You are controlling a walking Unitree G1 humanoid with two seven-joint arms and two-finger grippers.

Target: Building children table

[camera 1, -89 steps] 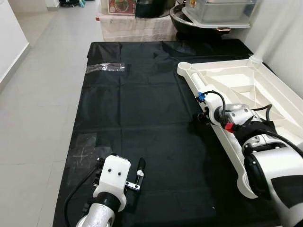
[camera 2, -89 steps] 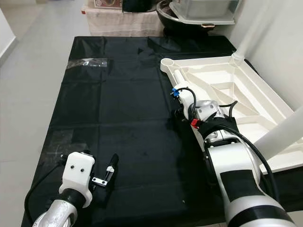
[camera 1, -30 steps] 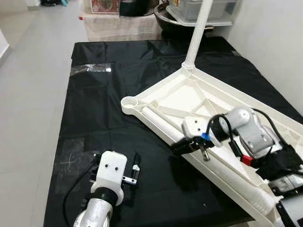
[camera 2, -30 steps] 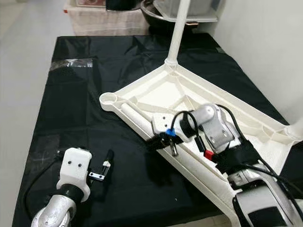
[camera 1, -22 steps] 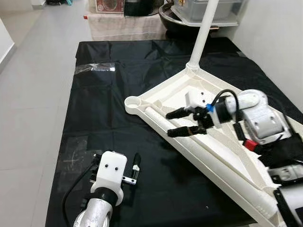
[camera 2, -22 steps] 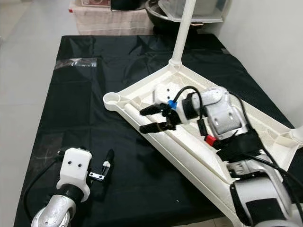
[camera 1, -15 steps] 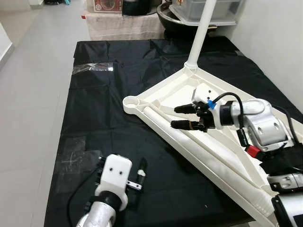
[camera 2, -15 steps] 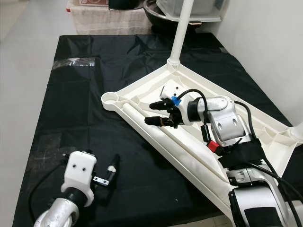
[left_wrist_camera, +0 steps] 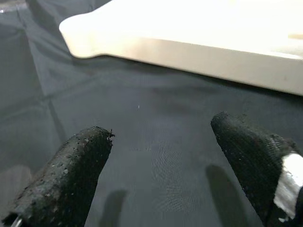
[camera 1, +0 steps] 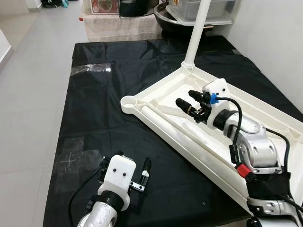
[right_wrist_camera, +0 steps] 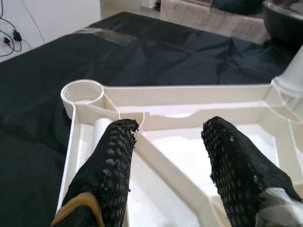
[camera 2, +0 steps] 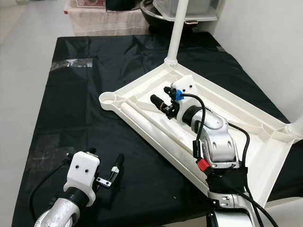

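Note:
The white children's tabletop [camera 1: 265,124] lies upside down on a black cloth [camera 1: 118,123]. One white leg [camera 1: 196,30] stands upright in its far corner, and another leg [camera 2: 294,126] rises at its near right corner. The corner socket [camera 1: 129,101] nearest the cloth's middle is empty. A loose white tube [camera 1: 165,124] lies along the rim beside that socket. My right gripper [camera 1: 186,99] hovers open over the ribbed underside, its fingers [right_wrist_camera: 116,156] pointing toward the empty socket [right_wrist_camera: 83,92]. My left gripper [left_wrist_camera: 161,137] is open and low over the cloth, near the tabletop's rim [left_wrist_camera: 199,52].
Storage boxes [camera 1: 116,21] and a black pan [camera 1: 170,16] stand beyond the cloth's far end. A strip of clear tape [camera 1: 90,69] is stuck on the cloth at far left. Grey floor [camera 1: 33,80] runs along the left, a white wall [camera 1: 274,38] along the right.
My right gripper let go of the tabletop's near rim, opened, and swung up and farther over the underside. My left gripper shifted slightly to the right. The camera moved a little.

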